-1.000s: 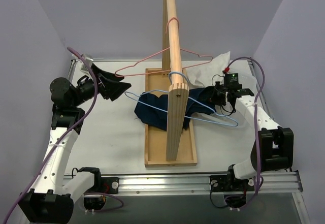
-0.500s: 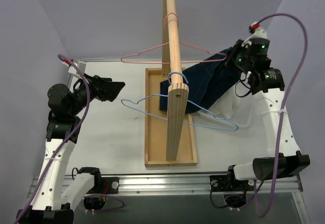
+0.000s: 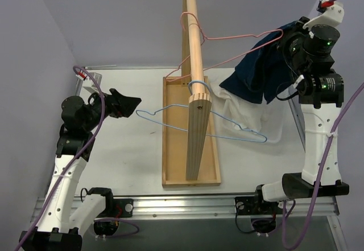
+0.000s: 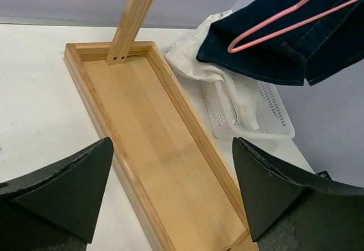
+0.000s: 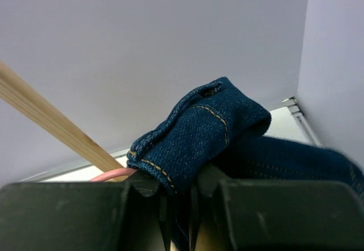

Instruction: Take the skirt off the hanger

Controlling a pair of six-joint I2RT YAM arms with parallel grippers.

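The dark blue denim skirt [image 3: 259, 74] hangs in the air at the upper right, and my right gripper [image 3: 291, 41] is shut on its bunched top edge. In the right wrist view the denim fold [image 5: 199, 131] is pinched between the shut jaws of that gripper [image 5: 179, 205]. The light blue hanger [image 3: 199, 123] hangs bare from the near end of the wooden rail [image 3: 193, 29]. A pink hanger [image 3: 227, 37] on the rail reaches right, its tip against the skirt [image 4: 273, 46]. My left gripper [image 3: 128, 103] is open and empty, left of the rack.
The rail stands on a post in a long wooden tray [image 3: 170, 148]. A white basket [image 4: 250, 108] with white cloth [image 3: 244, 114] sits right of the tray, under the skirt. Grey walls close in on three sides.
My right arm rose up and to the right with the skirt, pulling it from under the blue hanger. The pink hanger swung right with it. My left gripper opened wider.
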